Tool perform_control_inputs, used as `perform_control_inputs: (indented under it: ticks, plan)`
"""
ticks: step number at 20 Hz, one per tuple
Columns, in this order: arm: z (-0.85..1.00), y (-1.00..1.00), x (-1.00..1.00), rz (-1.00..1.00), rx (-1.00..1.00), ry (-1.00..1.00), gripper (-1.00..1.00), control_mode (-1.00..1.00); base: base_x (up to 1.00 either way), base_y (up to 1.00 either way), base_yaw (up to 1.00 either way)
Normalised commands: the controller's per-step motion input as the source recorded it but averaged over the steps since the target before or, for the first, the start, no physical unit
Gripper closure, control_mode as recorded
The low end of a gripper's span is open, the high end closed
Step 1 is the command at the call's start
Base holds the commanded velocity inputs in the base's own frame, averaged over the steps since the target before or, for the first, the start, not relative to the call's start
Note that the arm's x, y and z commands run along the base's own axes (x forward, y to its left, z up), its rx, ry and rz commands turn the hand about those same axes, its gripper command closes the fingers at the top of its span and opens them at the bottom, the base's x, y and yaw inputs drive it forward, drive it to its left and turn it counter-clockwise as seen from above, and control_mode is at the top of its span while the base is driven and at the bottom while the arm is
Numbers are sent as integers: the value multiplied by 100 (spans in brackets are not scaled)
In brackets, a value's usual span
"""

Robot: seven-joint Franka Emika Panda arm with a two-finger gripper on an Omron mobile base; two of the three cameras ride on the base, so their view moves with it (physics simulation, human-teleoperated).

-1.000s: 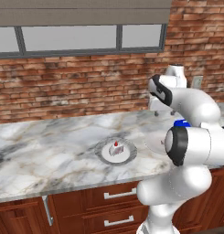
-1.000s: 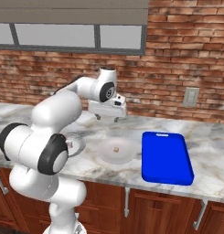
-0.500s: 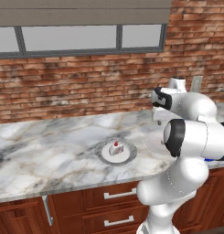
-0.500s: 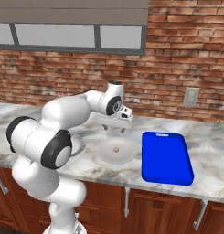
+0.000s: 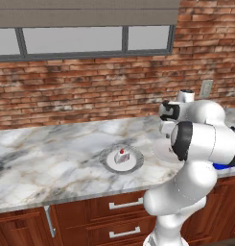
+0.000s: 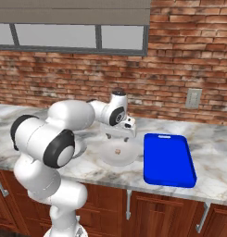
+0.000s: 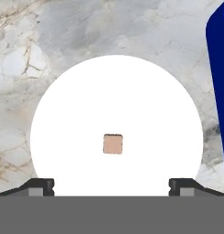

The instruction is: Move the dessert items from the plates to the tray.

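Gripper (image 6: 120,137) hangs over the plain white plate (image 6: 108,156), jaws spread wide with nothing between them; in the hand view its two dark fingertips (image 7: 41,185) stand far apart at either side of the plate's near edge. A small tan-pink morsel (image 7: 113,144), squarish from above and flat-coloured, lies close to the middle of that plate (image 7: 77,105); from the right base view it shows as a tiny tan dot (image 6: 117,150). The plate sits toward the front edge of the marble counter (image 6: 212,152), just beside the bright blue tray (image 6: 167,159), a rectangle with a low raised rim, whose dark blue edge (image 7: 218,68) shows in the hand view. Further along the counter (image 5: 52,158), also near the front edge, a grey-rimmed plate (image 5: 122,160) carries a white cake bit with a red top (image 5: 122,156), upright at its centre.
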Motion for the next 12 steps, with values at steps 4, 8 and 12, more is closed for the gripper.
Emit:
perform_control_inputs:
  ticks: [4, 8, 12]
  plan:
    - [-29, -8, 5, 0, 0, 0, -100, -100, 0, 0, 0]
    - [-27, -3, 0, 0, 0, 0, -100, -100, 0, 0, 0]
    - [-29, 0, 1, 0, 0, 0, -100, -100, 0, 0, 0]
